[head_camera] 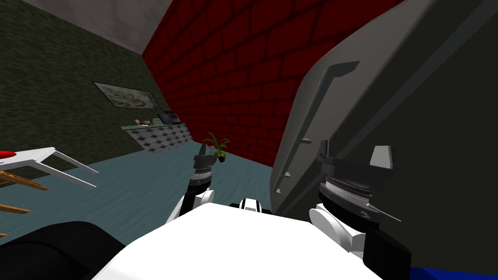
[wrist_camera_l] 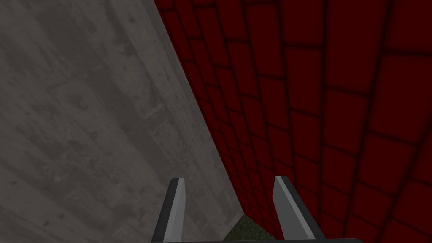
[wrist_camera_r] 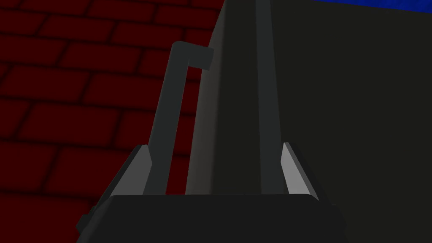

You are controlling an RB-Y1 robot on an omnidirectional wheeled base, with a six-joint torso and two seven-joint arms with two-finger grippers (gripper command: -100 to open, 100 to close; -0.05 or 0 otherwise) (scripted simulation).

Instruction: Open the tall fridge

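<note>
The tall grey fridge [head_camera: 418,112] stands close at my right, against the red brick wall. A long dark handle [head_camera: 313,116] runs down its pale door [head_camera: 340,112]. My right gripper [head_camera: 352,153] is up at the door's edge, open wide. In the right wrist view the handle [wrist_camera_r: 168,114] rises just inside one finger of the right gripper [wrist_camera_r: 215,145]. The door's edge [wrist_camera_r: 219,105] and a dark seam lie between the fingers too, and neither finger presses on anything. My left gripper [head_camera: 203,158] hangs out in front, away from the fridge. The left gripper [wrist_camera_l: 228,178] is open and holds nothing.
The red brick wall [head_camera: 233,73] runs behind the fridge. A small potted plant [head_camera: 217,146] stands on the floor by the wall. A tiled counter [head_camera: 160,133] with small items is at the back. A white table [head_camera: 48,158] and wooden chairs [head_camera: 14,182] are at the left.
</note>
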